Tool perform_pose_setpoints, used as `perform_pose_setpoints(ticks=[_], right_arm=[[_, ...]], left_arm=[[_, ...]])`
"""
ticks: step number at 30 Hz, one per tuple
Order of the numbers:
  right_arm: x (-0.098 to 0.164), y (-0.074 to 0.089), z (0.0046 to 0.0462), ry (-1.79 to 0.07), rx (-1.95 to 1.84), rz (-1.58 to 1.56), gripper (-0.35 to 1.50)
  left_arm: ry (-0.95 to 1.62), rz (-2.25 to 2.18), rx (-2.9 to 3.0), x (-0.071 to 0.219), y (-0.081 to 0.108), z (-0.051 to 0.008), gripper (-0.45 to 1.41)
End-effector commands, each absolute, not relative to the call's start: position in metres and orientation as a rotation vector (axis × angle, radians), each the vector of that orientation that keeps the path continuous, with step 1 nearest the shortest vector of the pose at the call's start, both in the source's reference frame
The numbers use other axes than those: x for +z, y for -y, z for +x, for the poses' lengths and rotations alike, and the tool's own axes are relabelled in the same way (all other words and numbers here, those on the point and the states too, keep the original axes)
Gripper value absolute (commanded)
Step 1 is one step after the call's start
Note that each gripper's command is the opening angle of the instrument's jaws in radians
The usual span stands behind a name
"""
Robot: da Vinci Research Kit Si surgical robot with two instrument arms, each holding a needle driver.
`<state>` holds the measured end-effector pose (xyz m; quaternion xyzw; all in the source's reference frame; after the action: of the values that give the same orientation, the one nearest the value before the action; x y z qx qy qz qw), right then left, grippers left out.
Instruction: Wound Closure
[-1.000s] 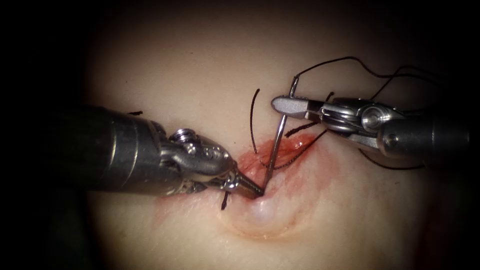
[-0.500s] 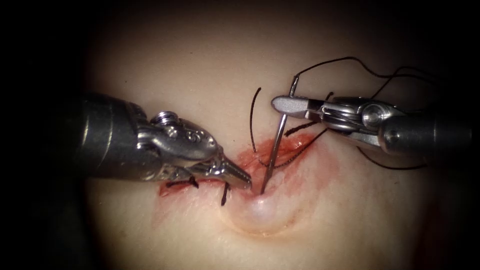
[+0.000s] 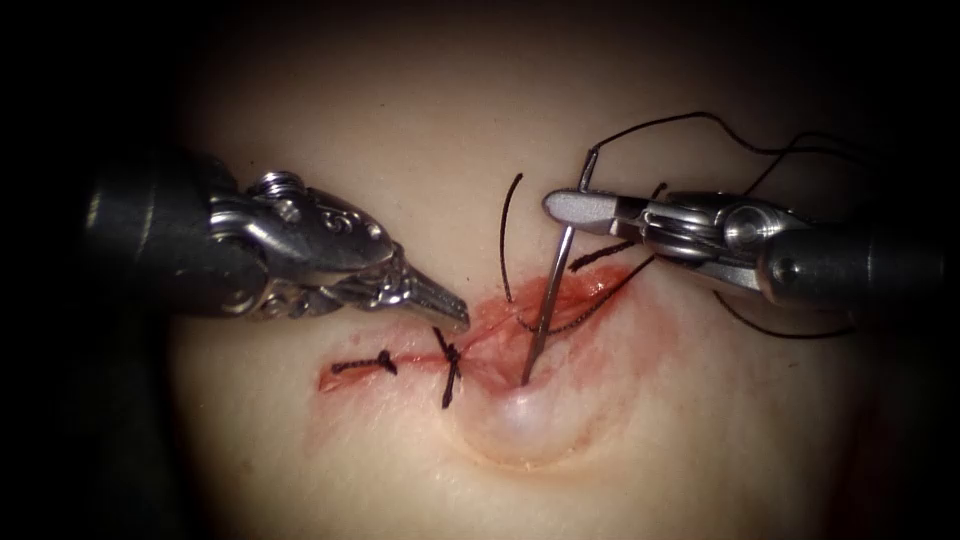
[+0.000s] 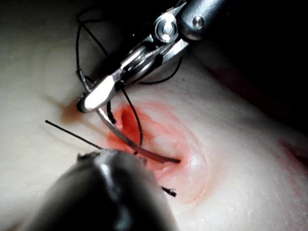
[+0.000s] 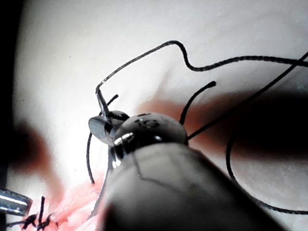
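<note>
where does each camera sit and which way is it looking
Endoscope: above and in front of the cut, looking down; left tool holding nothing, right tool gripping the needle near its thread end, tip in the tissue.
Left wrist: on the left arm, looking along its dark shaft toward the right tool and needle.
Right wrist: on the right arm, looking over its own wrist at the thread.
Shared: right tool, needle.
</note>
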<state>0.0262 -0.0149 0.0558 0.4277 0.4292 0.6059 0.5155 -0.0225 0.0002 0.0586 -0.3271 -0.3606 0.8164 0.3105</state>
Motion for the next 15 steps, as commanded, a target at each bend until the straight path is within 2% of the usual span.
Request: perform_pose_setpoints(ticks=[1, 15], right_arm=[[0.0561, 0.0148, 0.0271, -1.033, 1.453, 1.028, -0.35], [0.0559, 0.0149, 0.0275, -0.993, 1.542, 1.087, -0.35]], left_arm=[[0.968, -0.865, 2.152, 0.0590, 0.0003, -0.0230, -0.45], [1.284, -0.858, 2.175, 0.0584, 0.0057, -0.0243, -0.45]])
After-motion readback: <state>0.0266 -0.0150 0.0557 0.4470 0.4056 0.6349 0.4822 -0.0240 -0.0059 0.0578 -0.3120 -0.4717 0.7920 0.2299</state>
